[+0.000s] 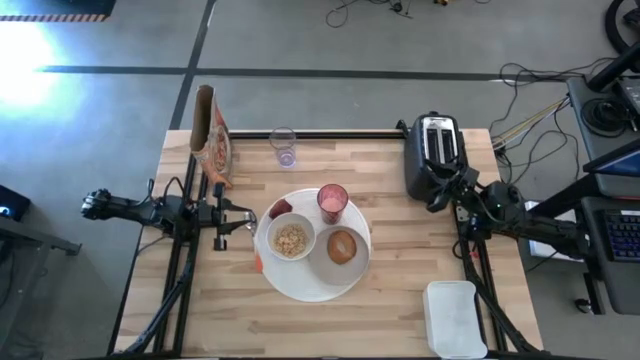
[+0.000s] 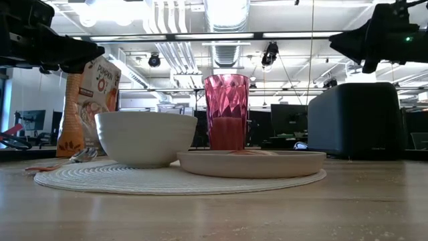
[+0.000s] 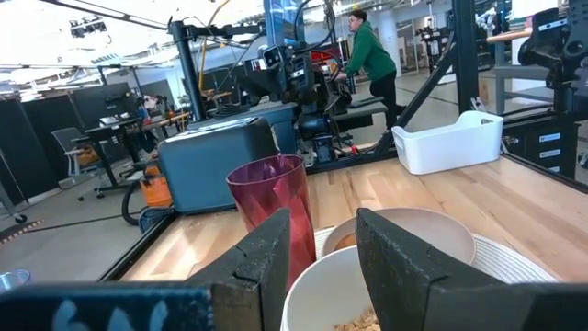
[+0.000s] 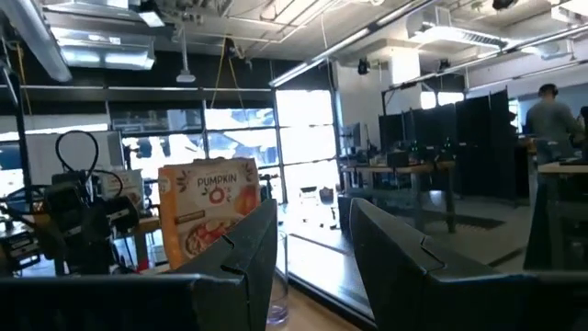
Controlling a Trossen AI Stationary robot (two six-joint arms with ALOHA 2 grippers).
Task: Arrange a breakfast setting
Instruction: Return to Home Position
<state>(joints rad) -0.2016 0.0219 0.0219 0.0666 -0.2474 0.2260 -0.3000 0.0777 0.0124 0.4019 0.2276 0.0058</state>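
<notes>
A round white woven mat (image 1: 300,285) in the table's middle carries a white bowl (image 1: 291,240) with cereal, a plate (image 1: 357,260) with a round browned bread piece (image 1: 342,246), a pink tumbler (image 1: 333,203) and a small dark-red fruit (image 1: 280,209). My left gripper (image 1: 248,216) hovers level just left of the mat, open. In the left wrist view its fingers (image 3: 276,253) frame the bowl (image 3: 322,285) and tumbler (image 3: 271,198) without touching either. My right gripper (image 1: 440,198) is raised by the toaster, open and with nothing between its fingers (image 4: 248,244).
A black-and-silver toaster (image 1: 432,152) stands at the far right. A cereal bag (image 1: 212,135) and a clear glass (image 1: 283,147) stand at the far left. A white rectangular tray (image 1: 455,318) sits at the near right corner. Bare wood lies at the near left.
</notes>
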